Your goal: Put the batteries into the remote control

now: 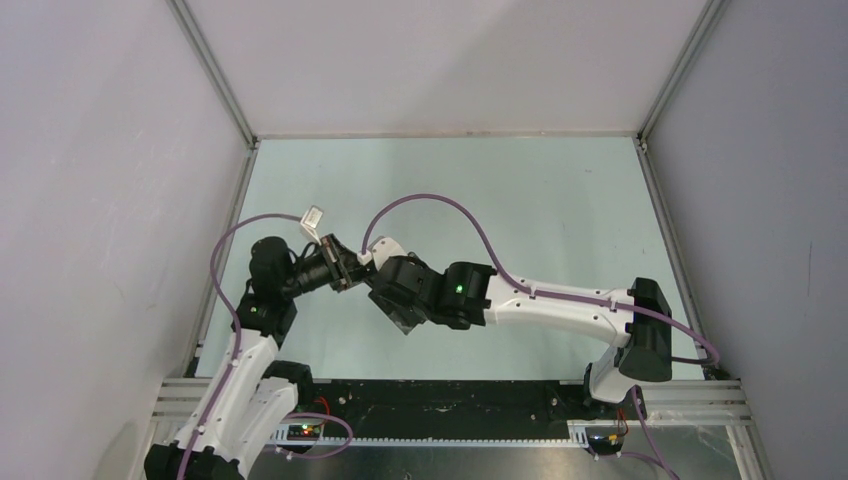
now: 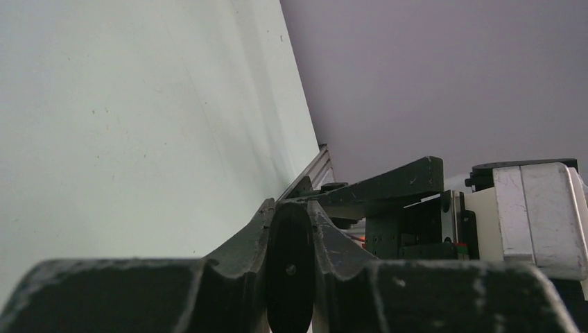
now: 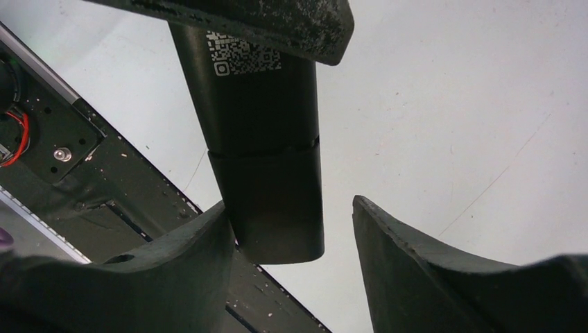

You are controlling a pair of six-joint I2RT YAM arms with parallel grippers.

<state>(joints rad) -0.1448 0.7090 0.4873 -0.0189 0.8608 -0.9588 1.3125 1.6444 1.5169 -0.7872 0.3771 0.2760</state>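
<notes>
Right gripper (image 3: 290,208) fingers spread wider than remote (image 3: 263,139); remote's lower end sits between them, close against one finger, clear gap to other. Left gripper (image 2: 290,211) clamped tight on remote, holding it up off table (image 1: 560,200). QR label (image 3: 246,55) faces right wrist camera.

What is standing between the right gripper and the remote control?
Nothing visible. The remote control's end sits between the right gripper's open fingers, while the left gripper clamps it farther along.
</notes>
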